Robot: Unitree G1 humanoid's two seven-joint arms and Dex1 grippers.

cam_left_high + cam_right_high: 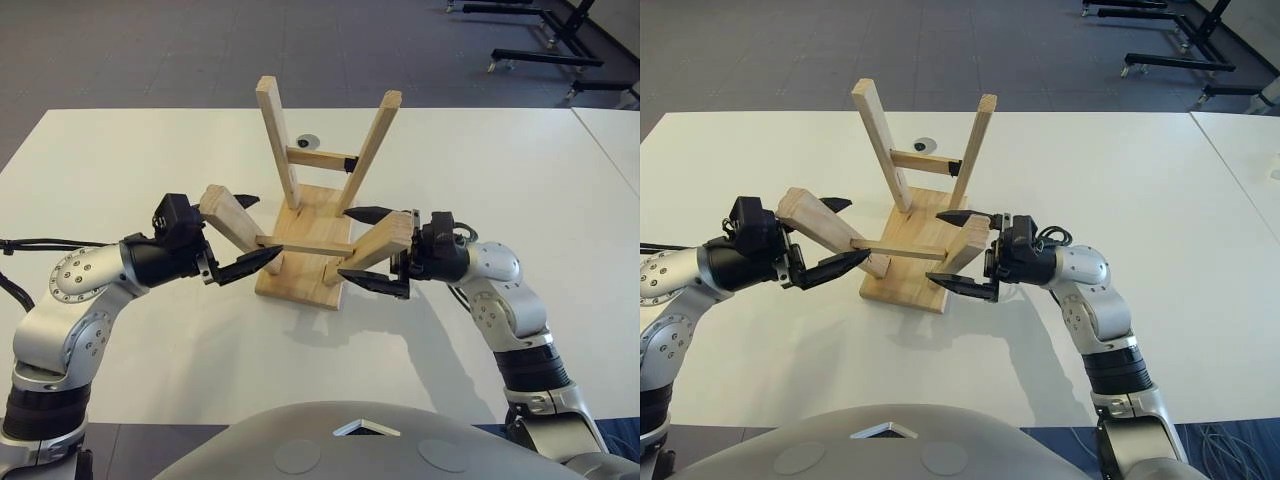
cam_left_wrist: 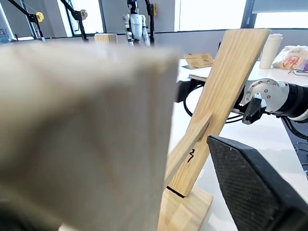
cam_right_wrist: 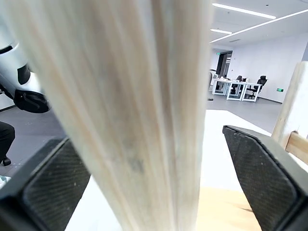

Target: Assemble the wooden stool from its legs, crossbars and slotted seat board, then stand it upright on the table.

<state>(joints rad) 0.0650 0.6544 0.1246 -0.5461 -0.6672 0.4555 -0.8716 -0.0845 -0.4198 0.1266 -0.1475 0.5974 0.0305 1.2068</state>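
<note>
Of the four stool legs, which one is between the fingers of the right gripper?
The near leg on the robot's right, the one that leans outward to that side. The right gripper is open around it.

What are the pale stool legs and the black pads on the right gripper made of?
Pale stool legs: apparently bare light wood, matte with visible grain. Black pads on the right gripper: likely rubber or textured plastic, given the fine cross-hatched surface.

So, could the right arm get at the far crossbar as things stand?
Probably, after backing off: the right tool sits open astride the near right leg. Above that, nothing blocks the far crossbar.
</note>
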